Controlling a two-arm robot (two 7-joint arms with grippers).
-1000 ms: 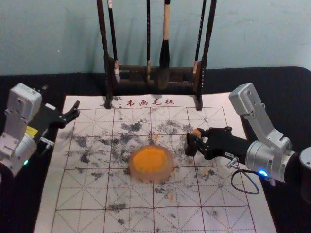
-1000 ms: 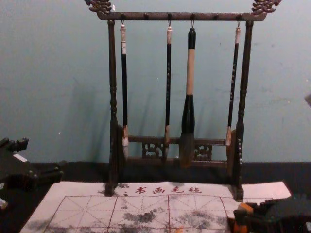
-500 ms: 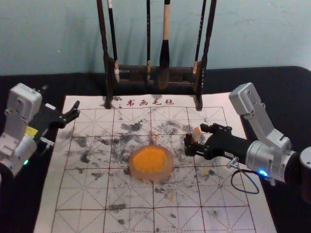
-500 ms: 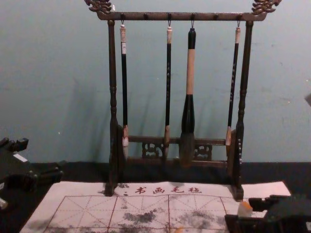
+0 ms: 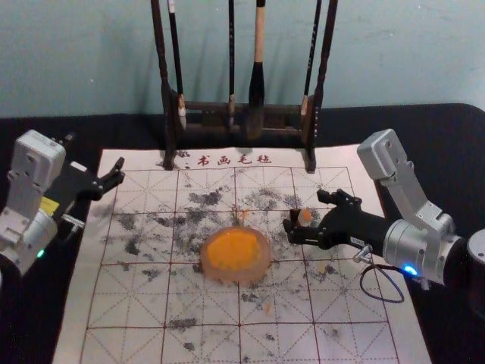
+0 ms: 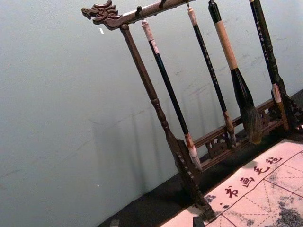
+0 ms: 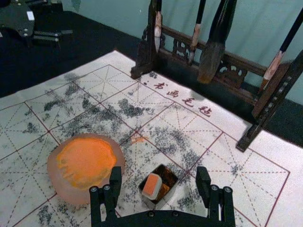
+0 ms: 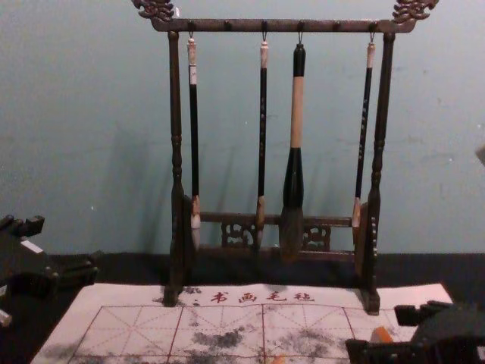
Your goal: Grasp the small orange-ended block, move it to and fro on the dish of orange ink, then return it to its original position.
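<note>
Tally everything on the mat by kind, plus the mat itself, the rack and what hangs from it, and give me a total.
Hanging brushes: 4
Brush rack: 1
Felt mat: 1
Orange ink dish: 1
Orange-ended block: 1
Small square box: 1
Total: 9

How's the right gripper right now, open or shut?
Open: in the right wrist view, the right gripper has its fingers wide apart, with a gap on each side of the orange-ended block.
</note>
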